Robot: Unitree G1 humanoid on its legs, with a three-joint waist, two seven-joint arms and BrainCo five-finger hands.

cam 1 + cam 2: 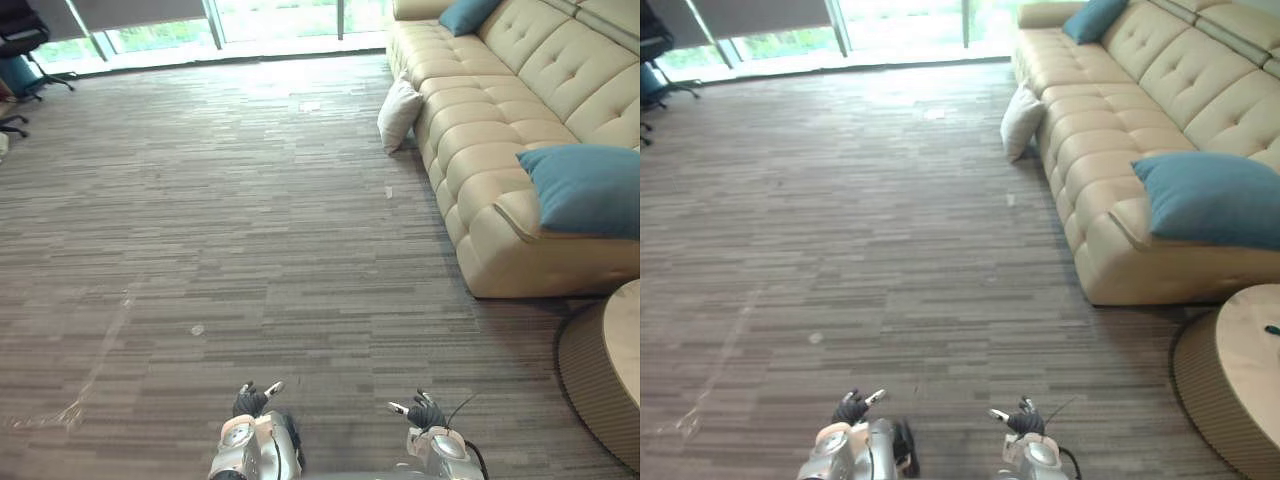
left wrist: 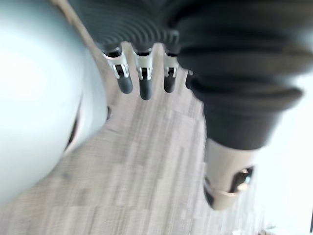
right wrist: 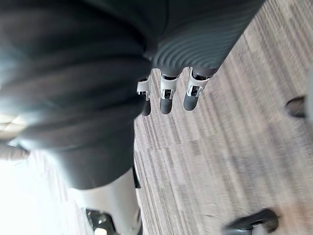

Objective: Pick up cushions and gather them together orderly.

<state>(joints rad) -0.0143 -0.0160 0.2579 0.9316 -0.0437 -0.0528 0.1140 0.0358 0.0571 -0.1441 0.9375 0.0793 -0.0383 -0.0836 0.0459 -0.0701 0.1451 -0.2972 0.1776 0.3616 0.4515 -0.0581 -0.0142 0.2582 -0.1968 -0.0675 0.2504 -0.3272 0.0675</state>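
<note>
The robot's left hand (image 1: 252, 402) and right hand (image 1: 427, 412) hang low over the carpet floor (image 1: 200, 220) at the near edge of the room. The left hand's fingers (image 2: 141, 84) and the right hand's fingers (image 3: 165, 99) are loose and nearly straight, and neither hand holds anything. Far ahead and to the right, well apart from both hands, a white cushion (image 1: 400, 112) stands on edge on the floor, tilted against the front of a cream sofa (image 1: 500, 130). A teal cushion (image 1: 585, 190) lies on the sofa's near arm, further right, and a second teal cushion (image 1: 465, 14) sits at the sofa's far end. All three cushions lie to the right of the hands, so the right hand looks the nearer one. Any pick-up likely calls for an approach first.
</note>
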